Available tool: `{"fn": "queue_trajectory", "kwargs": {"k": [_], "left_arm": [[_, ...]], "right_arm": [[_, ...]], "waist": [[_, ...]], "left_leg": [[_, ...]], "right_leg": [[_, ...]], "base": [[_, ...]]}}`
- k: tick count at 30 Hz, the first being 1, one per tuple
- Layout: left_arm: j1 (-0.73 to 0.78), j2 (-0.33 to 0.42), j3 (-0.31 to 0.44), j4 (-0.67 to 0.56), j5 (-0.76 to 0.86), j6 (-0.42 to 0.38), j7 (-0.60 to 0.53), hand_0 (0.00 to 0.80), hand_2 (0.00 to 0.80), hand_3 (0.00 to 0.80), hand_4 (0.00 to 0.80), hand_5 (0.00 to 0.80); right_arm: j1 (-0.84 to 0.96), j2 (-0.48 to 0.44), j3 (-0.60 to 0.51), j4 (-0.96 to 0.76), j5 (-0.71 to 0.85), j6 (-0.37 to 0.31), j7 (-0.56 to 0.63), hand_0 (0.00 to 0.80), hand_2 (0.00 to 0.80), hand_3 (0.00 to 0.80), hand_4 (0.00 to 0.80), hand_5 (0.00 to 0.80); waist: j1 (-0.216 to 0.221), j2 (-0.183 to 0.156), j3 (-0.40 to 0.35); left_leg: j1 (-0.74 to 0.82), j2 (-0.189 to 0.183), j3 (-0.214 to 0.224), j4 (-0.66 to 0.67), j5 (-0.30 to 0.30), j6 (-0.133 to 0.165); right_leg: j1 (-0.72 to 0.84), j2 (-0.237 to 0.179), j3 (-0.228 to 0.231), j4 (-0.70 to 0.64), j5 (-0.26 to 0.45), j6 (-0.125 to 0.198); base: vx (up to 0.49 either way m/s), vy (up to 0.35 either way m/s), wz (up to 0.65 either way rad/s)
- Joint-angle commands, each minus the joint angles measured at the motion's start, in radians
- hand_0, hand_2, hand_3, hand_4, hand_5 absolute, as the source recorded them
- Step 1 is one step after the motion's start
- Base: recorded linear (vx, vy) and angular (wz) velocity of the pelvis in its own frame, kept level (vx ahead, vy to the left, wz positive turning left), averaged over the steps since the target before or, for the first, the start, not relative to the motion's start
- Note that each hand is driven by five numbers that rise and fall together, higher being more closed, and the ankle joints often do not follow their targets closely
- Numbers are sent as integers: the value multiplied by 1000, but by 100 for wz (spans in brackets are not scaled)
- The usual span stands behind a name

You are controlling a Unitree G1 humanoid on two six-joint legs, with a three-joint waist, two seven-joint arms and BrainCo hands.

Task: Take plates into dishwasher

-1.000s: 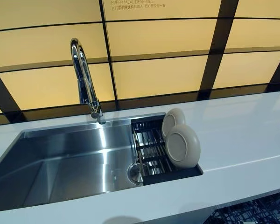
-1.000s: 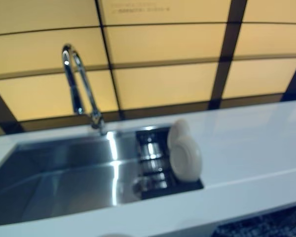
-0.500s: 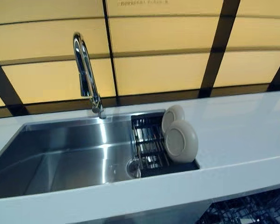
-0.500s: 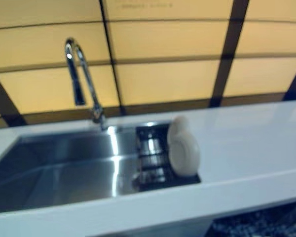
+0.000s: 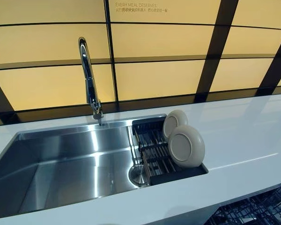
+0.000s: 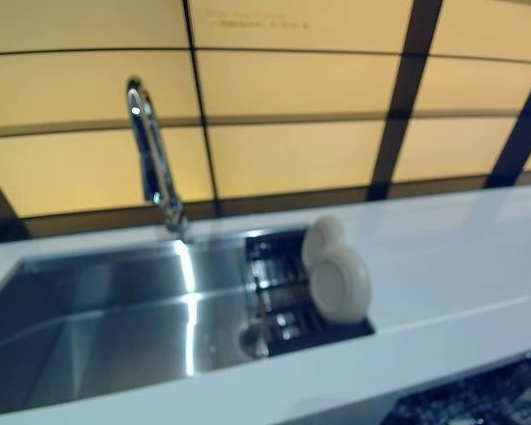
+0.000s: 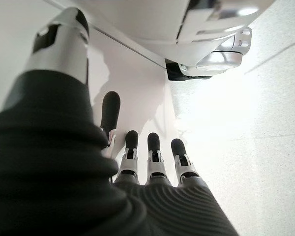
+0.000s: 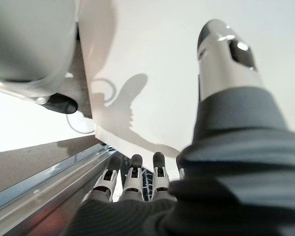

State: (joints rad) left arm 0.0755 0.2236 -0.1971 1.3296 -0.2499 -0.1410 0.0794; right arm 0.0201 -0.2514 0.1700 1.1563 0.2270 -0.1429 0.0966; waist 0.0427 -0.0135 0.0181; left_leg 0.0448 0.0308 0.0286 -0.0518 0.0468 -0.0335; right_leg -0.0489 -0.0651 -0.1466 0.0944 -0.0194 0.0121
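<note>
Plates [image 5: 185,144] in rack [image 5: 152,154] (unheld)

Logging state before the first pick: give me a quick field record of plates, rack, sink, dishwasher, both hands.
plates: two beige plates, on edge in the rack, one behind the other
rack: black dish rack, at the sink's right end
sink: steel sink, faucet behind it
dishwasher: dark wire rack below the counter, lower right
left hand: fingers straight, holding nothing, in its wrist view only
right hand: same, holding nothing
</note>
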Motion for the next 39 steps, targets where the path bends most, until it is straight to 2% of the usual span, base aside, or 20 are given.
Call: {"fn": "queue_trajectory", "kwargs": {"k": [1, 22, 30, 39], "left_arm": [[-141, 42, 10, -19, 13, -63, 12, 0, 0, 0, 0, 0], [-135, 32, 31, 14, 47, -44, 8, 0, 0, 0, 0, 0], [-138, 29, 32, 18, 56, -38, 8, 0, 0, 0, 0, 0], [-143, 30, 32, 19, 61, -24, 8, 0, 0, 0, 0, 0]], "right_arm": [[-47, -4, -3, -18, 5, -42, -11, 0, 0, 0, 0, 0], [-44, -15, -19, -15, 15, -44, -5, 0, 0, 0, 0, 0], [-42, -11, -7, -6, 0, 1, 17, 0, 0, 0, 0, 0], [-51, -18, -8, -8, 0, 16, 25, 0, 0, 0, 0, 0]], "waist": [[-17, -28, 4], [-22, -42, -9], [-24, -44, -9], [-25, -46, -14]], "left_leg": [[11, -39, -7, -32, 20, 28], [31, -41, 3, -35, 3, 26], [39, -40, 10, -35, -2, 28], [49, -40, 13, -35, -10, 30]], "right_leg": [[109, -50, 16, -142, 126, 78], [124, -40, 14, -164, 130, 76], [127, -42, 12, -162, 128, 76], [138, -47, 12, -164, 123, 77]], "base": [[-26, -6, 4], [-3, -1, 1], [0, 0, 0], [0, 0, 0]]}}
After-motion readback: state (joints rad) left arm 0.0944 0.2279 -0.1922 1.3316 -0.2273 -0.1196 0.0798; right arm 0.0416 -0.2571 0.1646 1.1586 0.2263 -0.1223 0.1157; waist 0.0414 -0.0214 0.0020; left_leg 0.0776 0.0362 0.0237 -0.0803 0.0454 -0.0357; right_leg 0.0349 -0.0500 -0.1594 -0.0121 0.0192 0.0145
